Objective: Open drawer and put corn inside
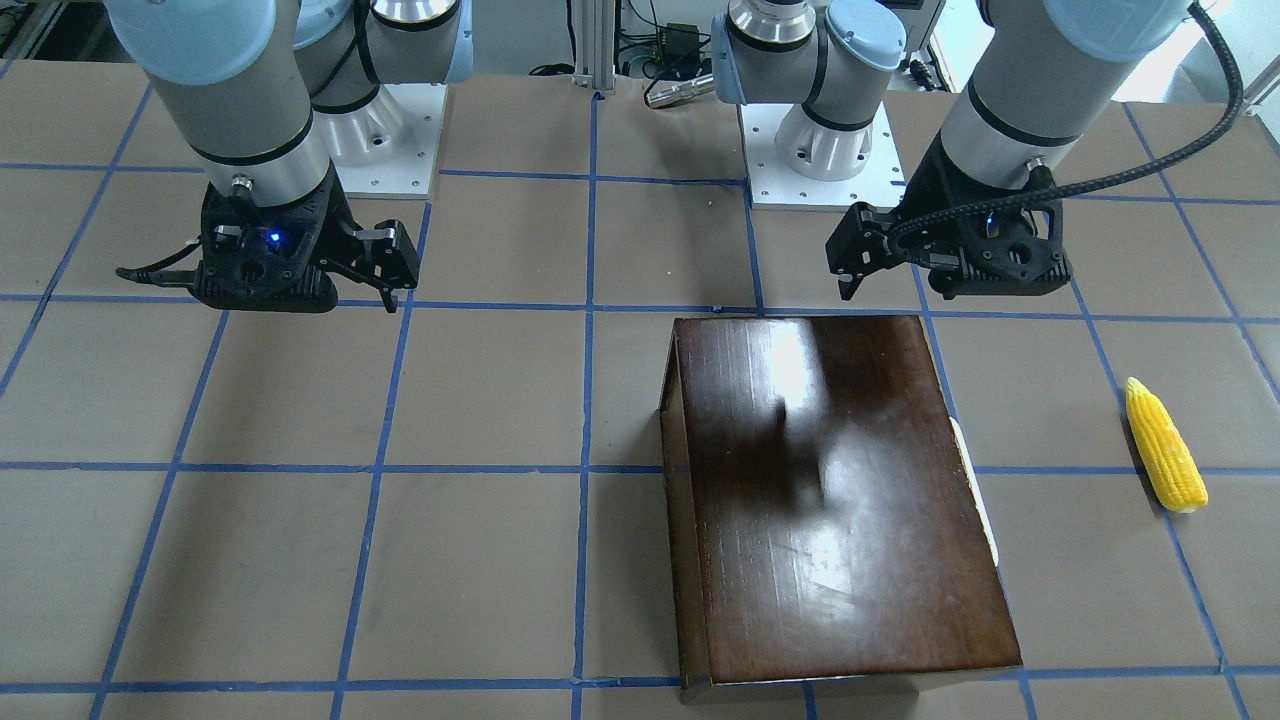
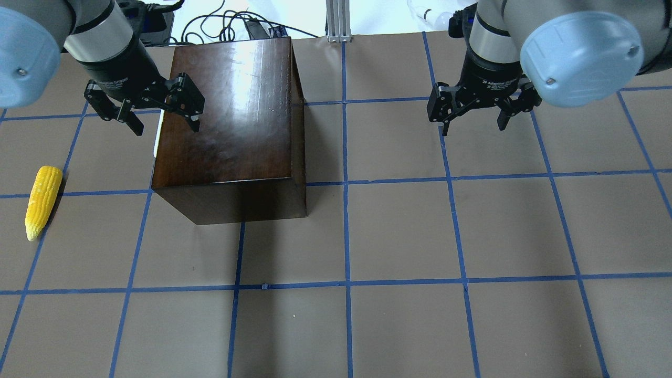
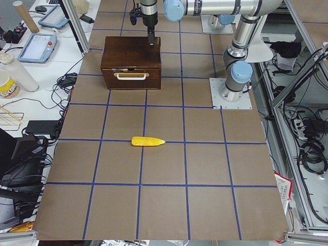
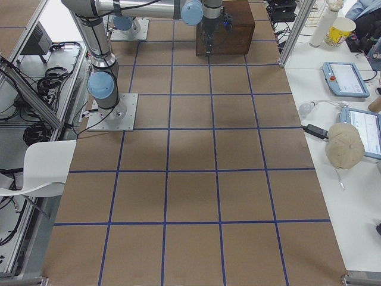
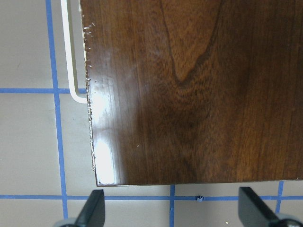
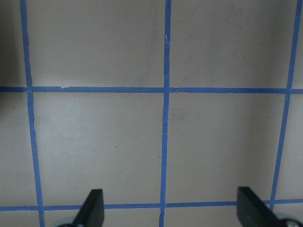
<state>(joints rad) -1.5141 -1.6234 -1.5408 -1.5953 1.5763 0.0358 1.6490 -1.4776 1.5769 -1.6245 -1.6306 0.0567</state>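
Observation:
The glossy dark-brown wooden box [image 2: 231, 115] stands on the table with its drawer shut. The drawer's front and whitish handle [image 3: 131, 76] face the table's left end, and the handle also shows in the left wrist view [image 5: 71, 56]. The yellow corn [image 2: 42, 199] lies on the table left of the box, well clear of it, and shows in the front view too [image 1: 1163, 445]. My left gripper [image 2: 166, 125] is open and empty and hovers over the box's top, near the handle-side edge. My right gripper [image 2: 472, 126] is open and empty above bare table, far right of the box.
The table is brown with a blue tape grid [image 2: 346, 283]. Both arm bases stand on white plates [image 1: 825, 175] at the robot's side. Cables and gear [image 2: 247, 23] lie beyond the far edge. A desk with tablets and a cup runs along the table's far side.

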